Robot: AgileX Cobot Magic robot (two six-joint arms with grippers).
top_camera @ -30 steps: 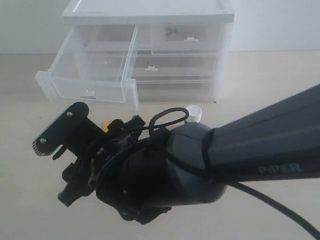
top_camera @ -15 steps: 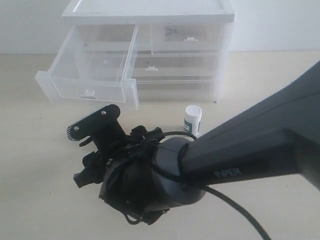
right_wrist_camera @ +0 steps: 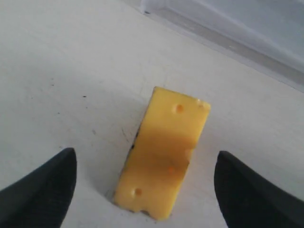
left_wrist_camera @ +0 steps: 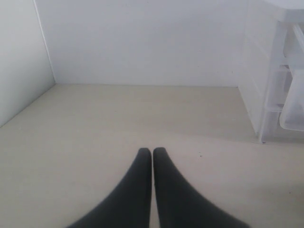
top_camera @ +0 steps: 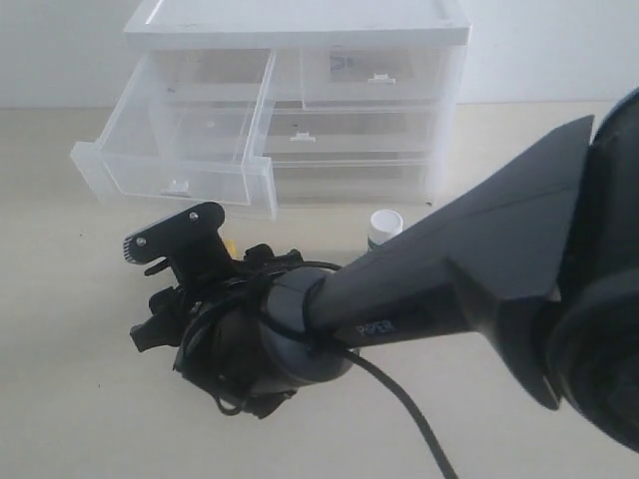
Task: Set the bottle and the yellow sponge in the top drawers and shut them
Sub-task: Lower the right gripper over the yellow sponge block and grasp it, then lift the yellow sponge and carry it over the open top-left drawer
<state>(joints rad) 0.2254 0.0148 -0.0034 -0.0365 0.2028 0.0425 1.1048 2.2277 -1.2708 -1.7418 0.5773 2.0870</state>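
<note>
The yellow sponge (right_wrist_camera: 164,156) lies on the table between the spread fingers of my right gripper (right_wrist_camera: 145,175), which is open and not touching it. In the exterior view only a sliver of the sponge (top_camera: 229,243) shows behind the right wrist (top_camera: 240,329). The bottle (top_camera: 383,227) stands in front of the cabinet, its lower part hidden by the right arm. The top left drawer (top_camera: 180,140) is pulled out and looks empty. The top right drawer (top_camera: 374,75) is closed. My left gripper (left_wrist_camera: 152,151) is shut on nothing, high over bare table.
The white-framed cabinet (top_camera: 300,20) stands at the back, with wider drawers (top_camera: 349,135) below the top pair. The cabinet's side (left_wrist_camera: 275,71) shows in the left wrist view. The right arm (top_camera: 479,259) crosses the table's right half.
The right arm has swung round and its wrist has shifted over the sponge. Its upper link now covers the bottle's lower part. The drawers have not moved.
</note>
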